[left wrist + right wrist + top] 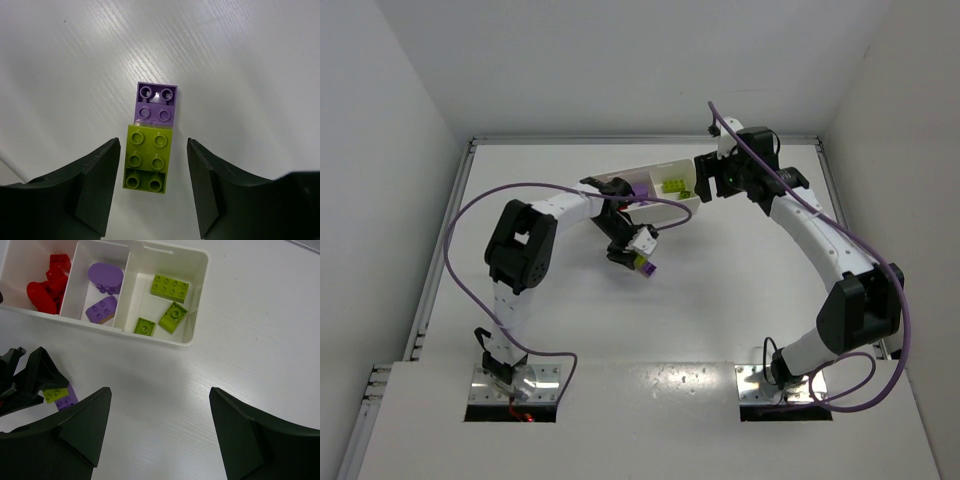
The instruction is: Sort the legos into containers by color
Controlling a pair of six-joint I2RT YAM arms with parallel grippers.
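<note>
A lime green lego [148, 157] lies on the table end to end with a purple lego [156, 103]. My left gripper [154, 145] hangs over them, open. Its fingers [100, 170] flank the lime brick with a gap on each side. In the top view the pair [647, 266] shows just below that gripper [638, 252]. The white tray [200, 300] holds red legos [47, 282] in its left compartment, two purple ones [102, 290] in the middle and three lime ones [170, 287] on the right. My right gripper [160, 395] hovers open and empty over bare table near the tray.
The tray [665, 172] sits at the back centre of the white table, between the two wrists. The left arm's purple cable [470, 215] loops over the left side. Tall walls [450, 230] border the table. In the right wrist view the left gripper [25, 382] shows at the lower left.
</note>
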